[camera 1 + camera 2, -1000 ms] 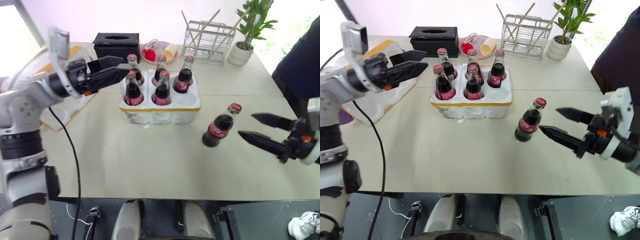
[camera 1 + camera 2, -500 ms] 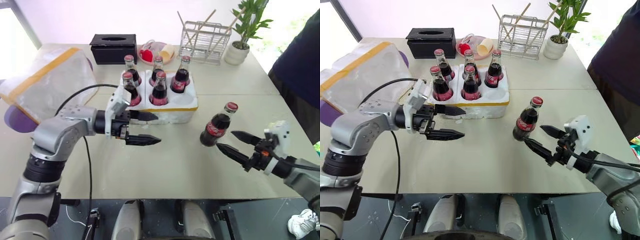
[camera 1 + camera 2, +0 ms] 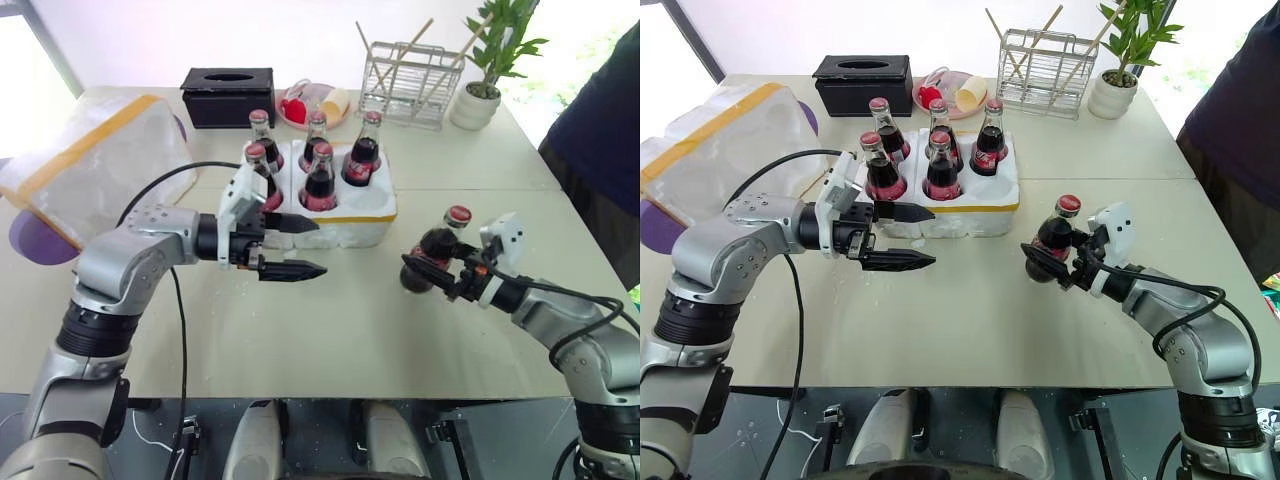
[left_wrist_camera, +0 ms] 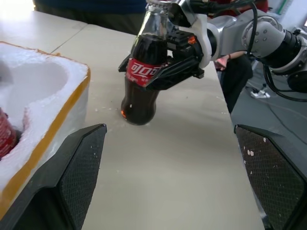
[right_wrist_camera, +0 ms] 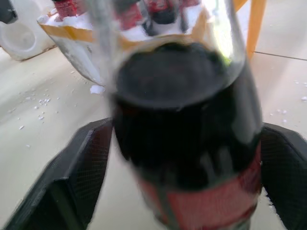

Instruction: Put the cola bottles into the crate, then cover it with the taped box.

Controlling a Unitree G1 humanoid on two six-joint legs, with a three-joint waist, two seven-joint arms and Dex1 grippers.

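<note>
Several cola bottles (image 3: pixel 318 180) with red caps stand in the crate (image 3: pixel 340 216), a low white foam tray with a yellow band; its front right well (image 3: pixel 371 198) is bare. One more cola bottle (image 3: pixel 441 247) stands on the table to the crate's right, and my right gripper (image 3: pixel 424 266) is open around its middle, starting to close. The left wrist view shows that bottle (image 4: pixel 144 72) between black fingers (image 4: pixel 165 76) still open. My left gripper (image 3: pixel 319 246) hovers open just in front of the crate, pointing right. The taped box (image 3: pixel 95 160) lies at the far left.
Behind the crate are a black tissue box (image 3: pixel 231 92), a pink plate (image 3: pixel 312 108) with small items, a wire rack (image 3: pixel 415 85) and a potted plant (image 3: pixel 488 80). A person (image 3: pixel 600 130) stands at the right edge. Bare tabletop lies in front of the crate.
My right gripper moved in toward the lone bottle and is now open around it. My left arm swung down from the crate's back left to its front, then held still.
</note>
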